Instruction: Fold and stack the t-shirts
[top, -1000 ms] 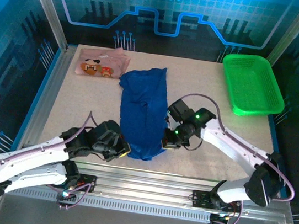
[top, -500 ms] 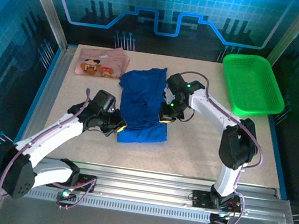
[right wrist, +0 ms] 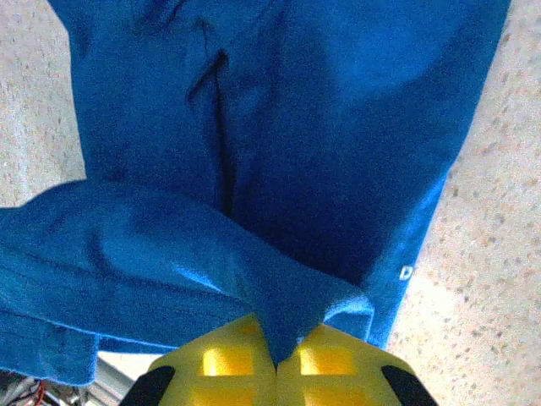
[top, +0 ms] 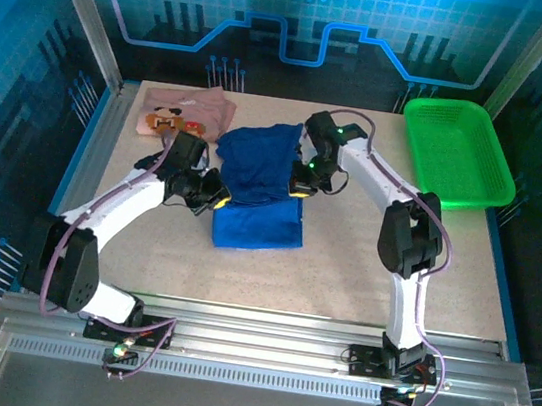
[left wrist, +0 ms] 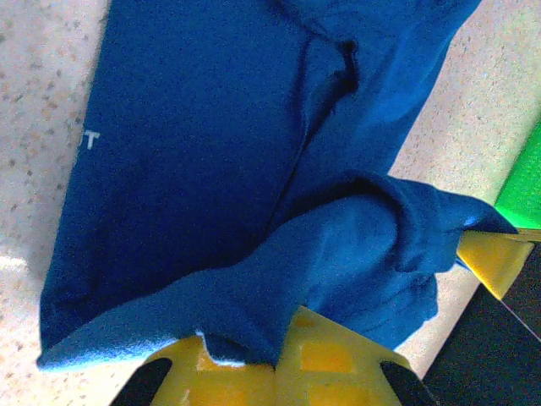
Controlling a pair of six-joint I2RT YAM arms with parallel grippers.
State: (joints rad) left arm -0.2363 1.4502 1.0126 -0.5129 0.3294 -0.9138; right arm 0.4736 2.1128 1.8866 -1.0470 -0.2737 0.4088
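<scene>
While clenched pad to pad, grips a bunched hem of the blue t-shirt (left wrist: pixel 194 169) in the left gripper (left wrist: pixel 275 365), with the cloth rising out of the yellow fingers (left wrist: pixel 338 355) and draping away in a thick fold. Likewise at the right gripper (right wrist: pixel 277 357): pinched tight on a ridge of the same blue cloth, no gap between the yellow pads.

Just past each grip, a raised roll of fabric hanging over a flat lower layer. On that flat layer, a white letter (left wrist: pixel 90 139) near the cloth's edge in the left wrist view, and another by the edge in the right wrist view.

From above, held at the left side of the shirt by one claw and at the right side by the other, roughly level with each other across the garment's middle. Nearer than the two claws, a smooth brighter rectangle of shirt lying flat on the speckled table (top: pixel 362 276); beyond them, darker and rumpled, reaching toward the far edge.

At the far left corner, the pink t-shirt (top: pixel 188 111), folded, cartoon faces up, just beside the blue one's far left corner. At the far right corner, a green basket (top: pixel 460 154), well apart from both shirts.
</scene>
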